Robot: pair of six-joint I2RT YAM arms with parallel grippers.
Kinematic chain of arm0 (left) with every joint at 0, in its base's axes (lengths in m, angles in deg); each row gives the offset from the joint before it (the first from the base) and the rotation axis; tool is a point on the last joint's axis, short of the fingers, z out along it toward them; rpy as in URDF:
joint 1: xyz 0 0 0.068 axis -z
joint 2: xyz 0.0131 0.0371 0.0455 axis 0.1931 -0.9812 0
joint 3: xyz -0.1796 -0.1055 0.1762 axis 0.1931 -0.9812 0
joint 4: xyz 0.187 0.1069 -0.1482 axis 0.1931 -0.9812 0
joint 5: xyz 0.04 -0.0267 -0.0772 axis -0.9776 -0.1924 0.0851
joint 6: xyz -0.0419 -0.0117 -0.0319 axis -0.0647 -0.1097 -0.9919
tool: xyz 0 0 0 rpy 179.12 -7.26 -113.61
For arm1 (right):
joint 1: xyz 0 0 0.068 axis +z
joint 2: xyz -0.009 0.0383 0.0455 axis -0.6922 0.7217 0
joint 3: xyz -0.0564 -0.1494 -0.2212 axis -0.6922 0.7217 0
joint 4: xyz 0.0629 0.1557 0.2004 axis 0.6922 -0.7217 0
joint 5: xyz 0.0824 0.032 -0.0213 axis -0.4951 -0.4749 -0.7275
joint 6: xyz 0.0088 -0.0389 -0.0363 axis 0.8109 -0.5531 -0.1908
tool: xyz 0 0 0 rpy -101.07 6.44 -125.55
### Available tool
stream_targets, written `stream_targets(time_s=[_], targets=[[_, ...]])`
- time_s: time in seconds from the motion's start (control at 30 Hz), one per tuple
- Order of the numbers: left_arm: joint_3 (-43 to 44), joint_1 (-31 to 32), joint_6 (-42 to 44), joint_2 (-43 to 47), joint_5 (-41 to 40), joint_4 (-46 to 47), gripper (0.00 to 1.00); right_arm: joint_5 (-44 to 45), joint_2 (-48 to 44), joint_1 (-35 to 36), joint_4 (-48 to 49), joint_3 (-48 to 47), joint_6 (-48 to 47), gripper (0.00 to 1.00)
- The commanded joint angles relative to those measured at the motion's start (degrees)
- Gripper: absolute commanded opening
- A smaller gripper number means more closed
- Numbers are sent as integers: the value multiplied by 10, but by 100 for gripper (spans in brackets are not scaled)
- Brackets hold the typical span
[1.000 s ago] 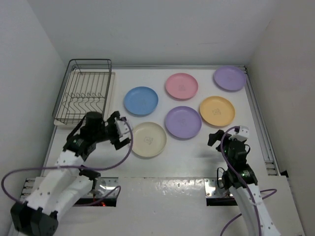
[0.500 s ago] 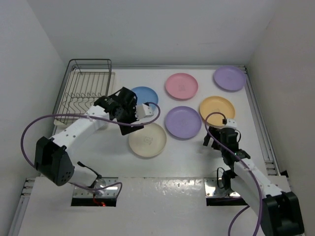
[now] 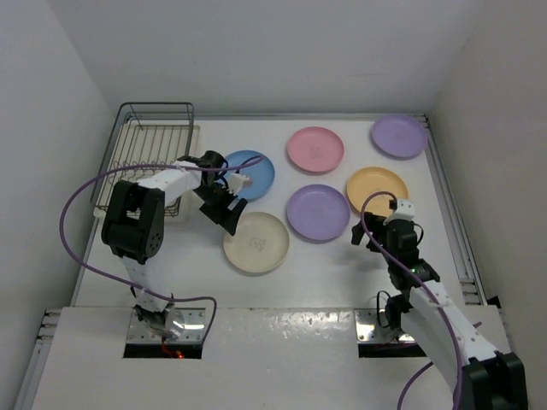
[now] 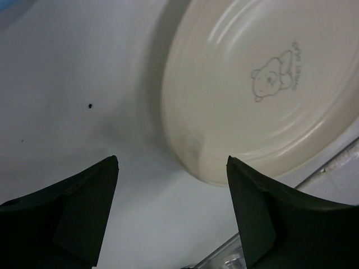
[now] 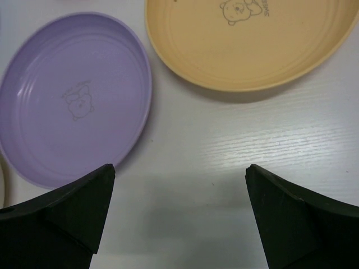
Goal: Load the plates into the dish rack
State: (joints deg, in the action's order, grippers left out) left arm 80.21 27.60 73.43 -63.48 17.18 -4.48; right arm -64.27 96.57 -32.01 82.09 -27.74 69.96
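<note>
Hovering left gripper (image 4: 171, 162) spread over cream plate (image 4: 263, 89) rim | right gripper (image 5: 179, 168) spread near purple plate (image 5: 73, 101)

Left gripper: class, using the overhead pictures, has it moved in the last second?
Yes. The left gripper moved down toward the cream plate's far-left rim, near the blue plate.

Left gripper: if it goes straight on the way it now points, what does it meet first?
Most likely the cream plate, at its rim just ahead of the open left gripper; depth is unclear, so it may touch the table beside it first.
</note>
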Motion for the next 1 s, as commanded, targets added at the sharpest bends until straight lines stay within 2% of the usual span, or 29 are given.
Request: stream_targets(time_s=[0.0,0.07,0.23,0.4,0.47,0.5,0.57,0.8,0.9,0.97], targets=[[-20,0,-67,24,-22,76,82,0,-44,5,-30,4,-2,100],[-26,0,-67,14,-22,90,79,5,-72,5,-40,11,-5,100],[-40,0,-61,-21,-22,90,50,24,-102,6,-22,26,-1,100],[-46,0,-61,-29,-32,79,27,33,-85,4,-32,17,15,100],[-39,0,-61,-14,-26,63,8,35,-82,5,-41,12,21,100],[-28,0,-61,-8,-26,58,4,38,-78,6,-43,11,22,100],[-12,-6,-55,16,-21,29,0,49,-76,4,-48,5,27,100],[100,-6,-42,137,-54,-28,0,54,-58,4,-35,-18,25,100],[171,-6,-42,185,-95,-34,0,53,-54,3,-24,-23,27,100],[234,-6,-52,205,-168,-34,0,51,-49,4,-18,-24,25,100]])
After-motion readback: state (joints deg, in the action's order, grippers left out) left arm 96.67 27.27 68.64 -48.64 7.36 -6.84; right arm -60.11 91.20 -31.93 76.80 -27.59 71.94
